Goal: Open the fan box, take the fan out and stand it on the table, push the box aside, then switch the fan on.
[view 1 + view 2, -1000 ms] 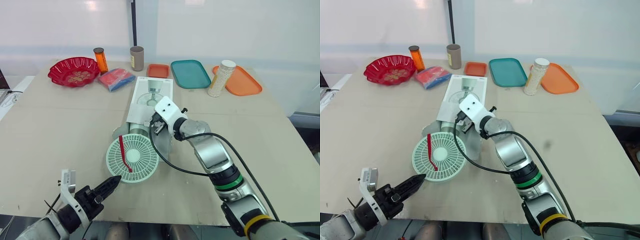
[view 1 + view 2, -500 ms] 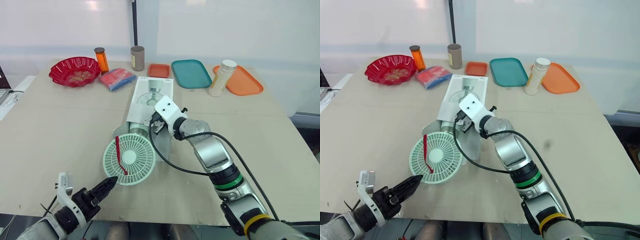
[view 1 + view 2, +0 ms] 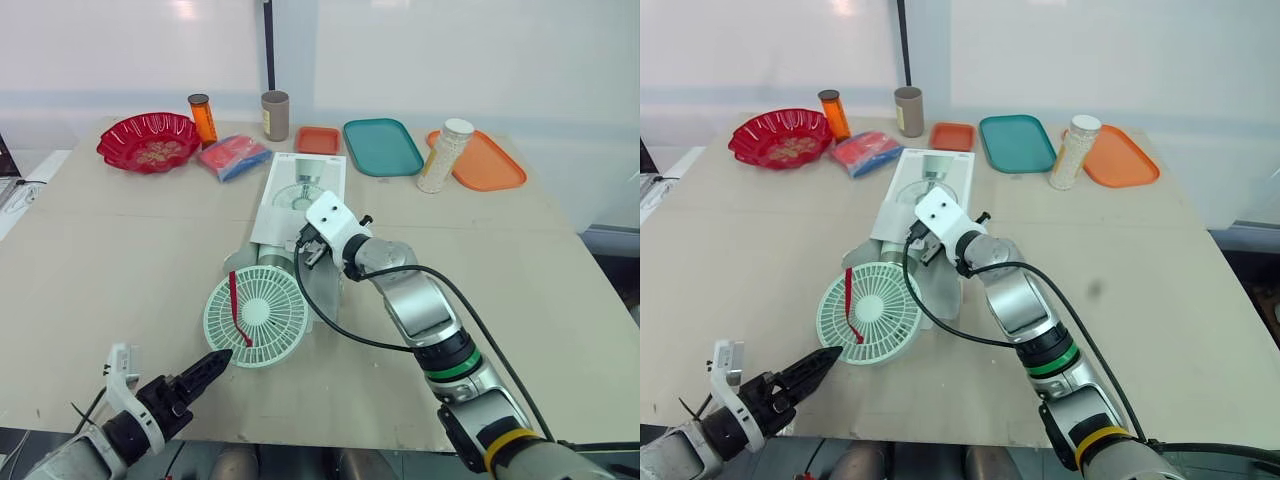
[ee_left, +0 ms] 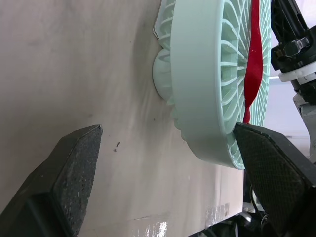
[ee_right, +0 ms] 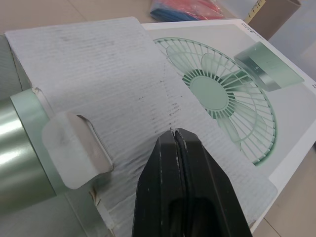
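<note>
Reaching from the 5 o'clock corner of the table [image 3: 120, 250] toward 11 o'clock, the right arm is stretched nearly straight. The right gripper [image 5: 178, 136] is pinched together on nothing, its tips against the white opened flap [image 5: 98, 74] of the fan box [image 3: 305, 190]. The left gripper [image 3: 205, 368] sits low at the table's 7 o'clock edge, fingers spread wide. The fan [image 3: 256, 316], pale green, lies at the box's near end, at 1 o'clock from the left gripper and just beside its tips.

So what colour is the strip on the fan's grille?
Red strip; left wrist view shows it best.
</note>
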Controlling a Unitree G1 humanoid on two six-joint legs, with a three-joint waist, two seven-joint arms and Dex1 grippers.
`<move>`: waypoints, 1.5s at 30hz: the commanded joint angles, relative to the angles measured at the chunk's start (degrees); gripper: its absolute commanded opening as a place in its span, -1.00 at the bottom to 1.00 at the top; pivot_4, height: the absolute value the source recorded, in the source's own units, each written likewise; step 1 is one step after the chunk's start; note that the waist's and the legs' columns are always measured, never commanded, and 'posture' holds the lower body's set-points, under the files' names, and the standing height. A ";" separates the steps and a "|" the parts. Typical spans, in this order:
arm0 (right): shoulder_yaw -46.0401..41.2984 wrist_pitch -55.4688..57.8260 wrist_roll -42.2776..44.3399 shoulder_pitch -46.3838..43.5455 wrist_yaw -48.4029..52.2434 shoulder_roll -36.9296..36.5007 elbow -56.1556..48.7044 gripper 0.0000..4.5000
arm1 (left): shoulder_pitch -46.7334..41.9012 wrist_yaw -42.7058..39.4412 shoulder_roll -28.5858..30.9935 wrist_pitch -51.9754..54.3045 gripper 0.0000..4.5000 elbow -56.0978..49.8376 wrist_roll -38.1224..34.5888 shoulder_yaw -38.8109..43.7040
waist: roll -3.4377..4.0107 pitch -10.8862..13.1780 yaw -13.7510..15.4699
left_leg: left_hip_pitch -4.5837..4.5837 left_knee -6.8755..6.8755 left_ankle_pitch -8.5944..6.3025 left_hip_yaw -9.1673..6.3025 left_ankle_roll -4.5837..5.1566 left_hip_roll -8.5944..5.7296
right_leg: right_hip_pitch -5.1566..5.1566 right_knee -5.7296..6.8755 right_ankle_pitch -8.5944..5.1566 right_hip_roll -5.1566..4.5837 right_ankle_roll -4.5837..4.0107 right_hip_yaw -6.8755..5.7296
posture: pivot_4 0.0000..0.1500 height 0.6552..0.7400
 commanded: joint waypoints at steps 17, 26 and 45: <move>-1.45 9.44 -0.89 -6.10 -0.20 -0.08 -10.62 -1.00 | -17.63 -12.66 16.85 7.79 0.98 14.57 7.93 9.24 | 0.03 0.17 -0.01 | -0.50 -0.12 0.07 0.41 -0.03 0.16 | -0.77 0.00 0.36 0.02 0.17 -0.01 | 1.00 1.00; -9.35 24.91 7.14 -8.70 7.85 -7.37 -28.01 0.47 | -20.99 -22.35 19.92 15.74 1.00 17.52 13.72 8.64 | 0.09 0.33 -0.01 | -1.78 -0.12 0.34 0.29 -0.17 0.23 | -1.77 0.00 1.03 0.04 -0.18 -0.27 | 1.00 1.00; -32.35 32.24 42.51 -1.92 31.38 -29.82 -38.75 0.98 | -37.77 -67.77 24.70 -11.58 1.00 29.46 67.52 -10.10 | 0.24 0.43 -0.03 | -1.72 -0.29 0.58 0.42 0.09 0.20 | -1.80 0.00 1.11 0.03 -0.21 -0.32 | 1.00 1.00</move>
